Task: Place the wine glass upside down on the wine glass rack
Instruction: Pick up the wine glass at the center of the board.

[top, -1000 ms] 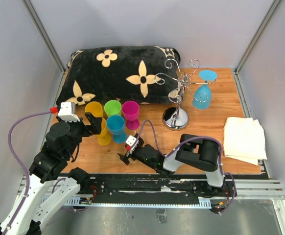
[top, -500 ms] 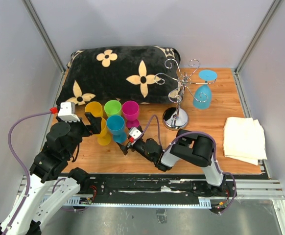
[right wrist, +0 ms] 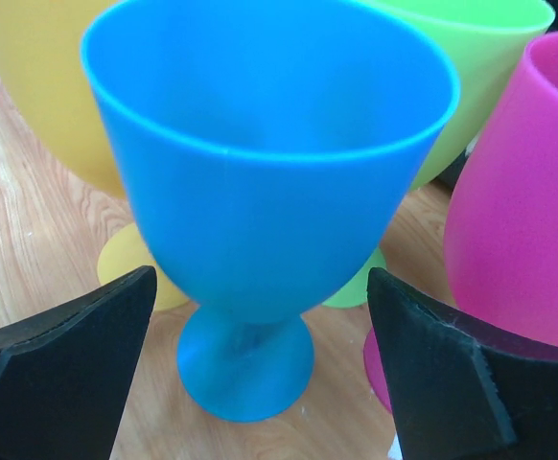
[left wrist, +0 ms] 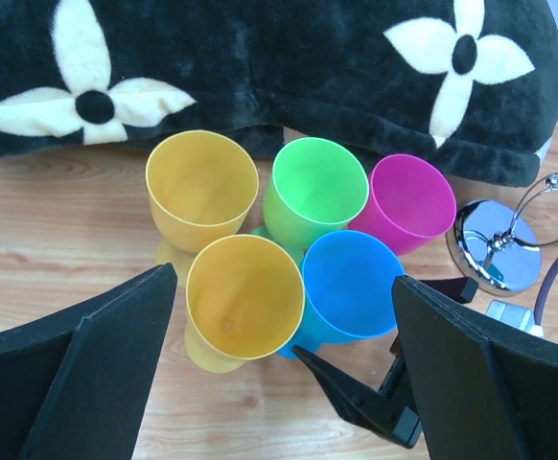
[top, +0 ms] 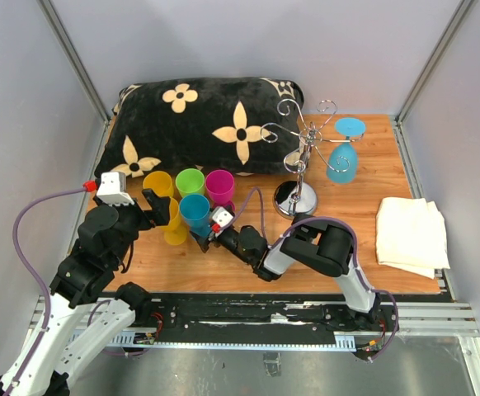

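wine glass (right wrist: 260,172) stem shows only at right wrist, framed by spread right fingers (right wrist: 58,364); left fingers (left wrist: 78,374) parted.

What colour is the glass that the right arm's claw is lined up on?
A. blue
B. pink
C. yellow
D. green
A: in the right wrist view the blue glass stands upright straight ahead of the right gripper, with the jaws open on either side and neither touching it.
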Controlling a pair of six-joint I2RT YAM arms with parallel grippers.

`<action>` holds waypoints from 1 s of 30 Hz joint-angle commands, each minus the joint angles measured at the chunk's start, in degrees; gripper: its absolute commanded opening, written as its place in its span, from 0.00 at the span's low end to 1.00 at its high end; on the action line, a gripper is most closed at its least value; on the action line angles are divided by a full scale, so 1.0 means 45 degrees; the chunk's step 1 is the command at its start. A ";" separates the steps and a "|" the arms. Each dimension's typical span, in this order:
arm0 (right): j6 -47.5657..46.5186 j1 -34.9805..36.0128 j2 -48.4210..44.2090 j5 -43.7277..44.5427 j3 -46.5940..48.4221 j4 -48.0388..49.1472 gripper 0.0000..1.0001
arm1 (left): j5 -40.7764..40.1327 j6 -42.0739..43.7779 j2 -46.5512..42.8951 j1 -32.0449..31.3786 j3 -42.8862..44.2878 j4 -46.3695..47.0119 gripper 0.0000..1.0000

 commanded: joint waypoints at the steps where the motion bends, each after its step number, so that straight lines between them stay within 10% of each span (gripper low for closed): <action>1: -0.0444 -0.0291 0.0457 -0.0376 0.0638 0.0211 0.91 | -0.0335 0.0175 -0.0039 0.0138 -0.0130 0.0391 1.00; 30: -0.1621 -0.0339 0.0615 -0.0883 0.1190 0.0738 0.66 | -0.0819 0.0019 -0.0072 0.0428 -0.0191 0.0319 1.00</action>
